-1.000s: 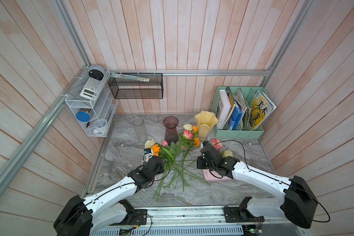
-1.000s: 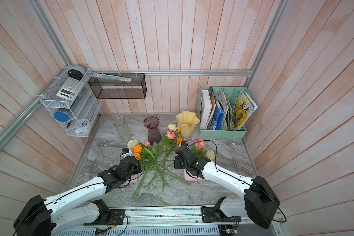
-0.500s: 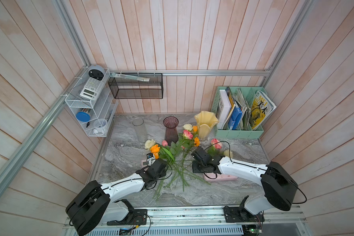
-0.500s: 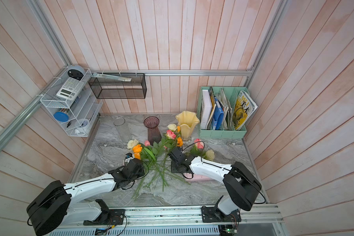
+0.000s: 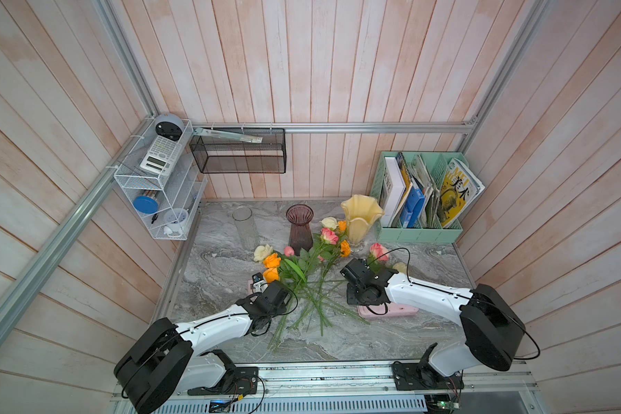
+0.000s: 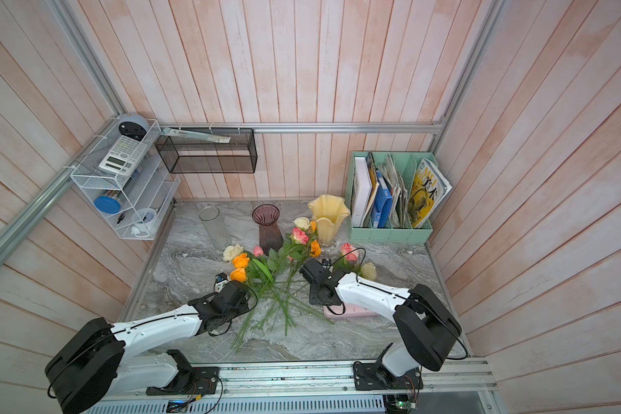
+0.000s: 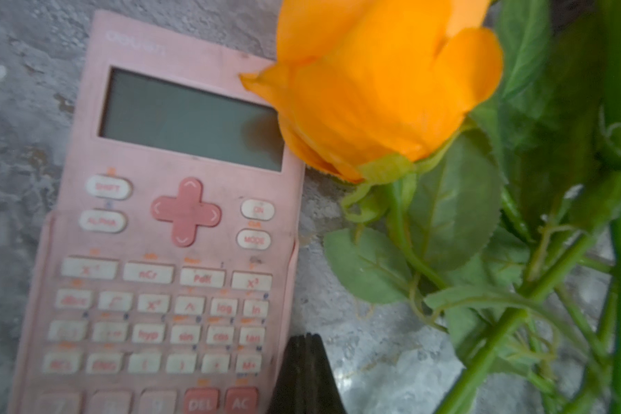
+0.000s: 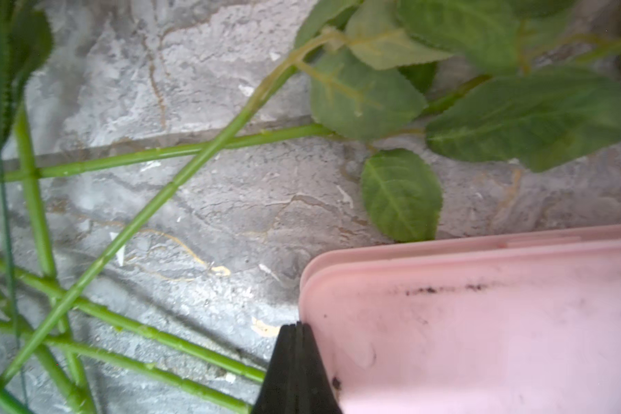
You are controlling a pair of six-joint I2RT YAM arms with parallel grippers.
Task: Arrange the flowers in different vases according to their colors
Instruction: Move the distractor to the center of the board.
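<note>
Grey marble covers the table (image 5: 427,265), and the flowers (image 5: 303,283) lie on it in one mixed heap with their stems crossed, between the two grippers. No flower stands in a vase yet. The three vases wait past the heap, farther from both grippers: a clear glass vase (image 5: 246,229), a dark purple vase (image 5: 299,229) and a pale yellow vase (image 5: 360,222).

The left gripper (image 7: 303,338) is pressed tight together and holds nothing. It hangs low at the edge of a pink calculator (image 7: 173,233). An orange rose (image 7: 373,89) lies just ahead of it and a little to one side.

The right gripper (image 8: 296,328) is pressed tight together too, and it is empty. It sits at the corner of a pink case (image 8: 481,322), with green stems just beside it.

The sorting looks not begun. The step in hand seems to be pushing the pink calculator and case aside. Next, a gripper would need to spread its jaws, come down around one stem only, squeeze, and lift. Because the stems cross, a pull may drag other flowers along. The stem end would then go down into a vase, one colour to each vase.
</note>
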